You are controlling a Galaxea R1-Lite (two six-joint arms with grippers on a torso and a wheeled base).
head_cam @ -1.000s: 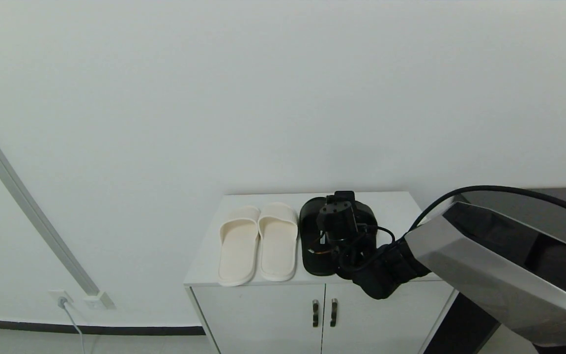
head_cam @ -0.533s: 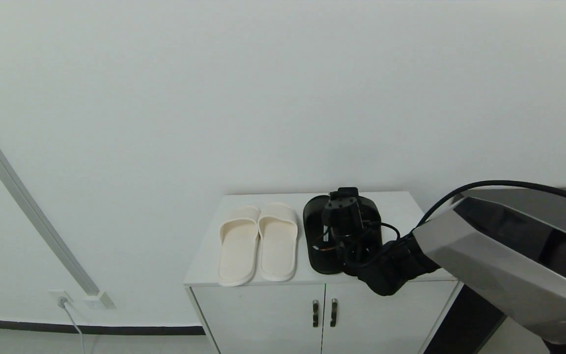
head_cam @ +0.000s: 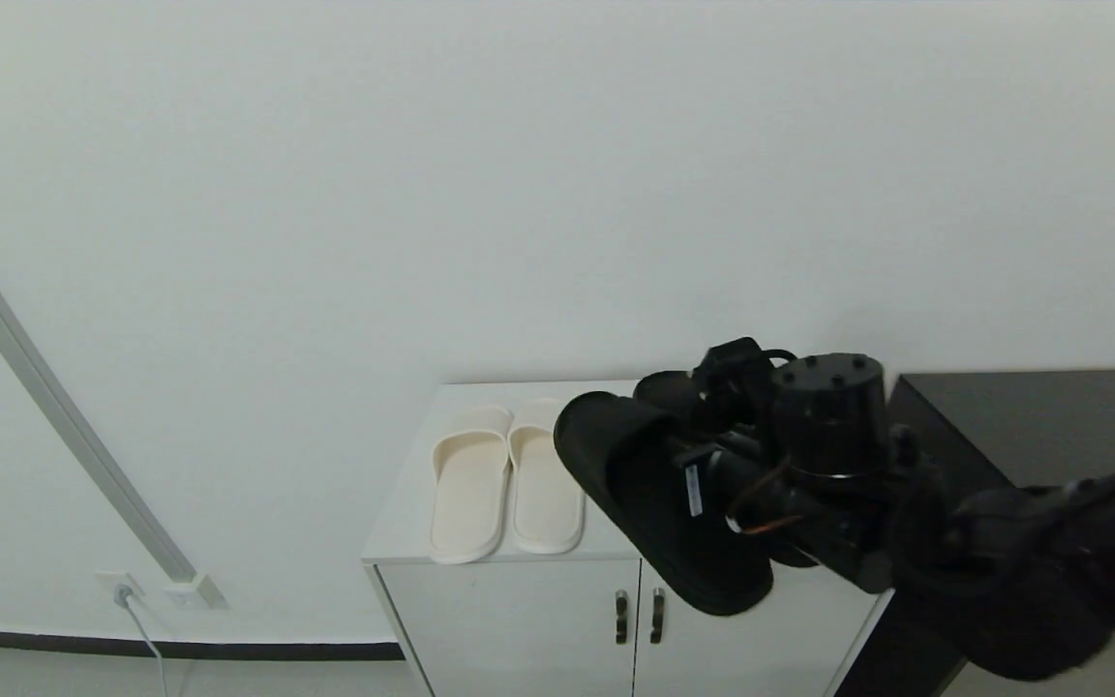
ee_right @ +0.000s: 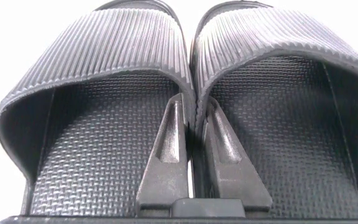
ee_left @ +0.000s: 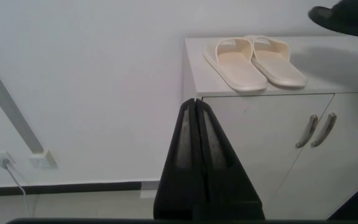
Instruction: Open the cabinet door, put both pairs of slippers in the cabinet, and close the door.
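Note:
My right gripper (head_cam: 712,455) holds the pair of black slippers (head_cam: 659,499) in the air in front of the cabinet, tilted, above the right door. In the right wrist view its fingers (ee_right: 166,152) pinch the two inner edges of the black slippers (ee_right: 104,112) together. The cream slippers (head_cam: 507,479) lie side by side on the left of the white cabinet top (head_cam: 393,528). Both cabinet doors are closed, with two dark handles (head_cam: 637,616) at the centre. My left gripper (ee_left: 196,109) is shut and empty, low and to the left of the cabinet (ee_left: 260,130).
A dark cabinet (head_cam: 1032,416) adjoins the white one on the right. A wall socket with a cable (head_cam: 122,592) sits low on the left wall, below a slanted grey conduit (head_cam: 45,397). Bare wall stands behind everything.
The right gripper has lifted the black slippers off the cabinet top and pulled them up and toward me, tilting them. The cream slippers have stayed put.

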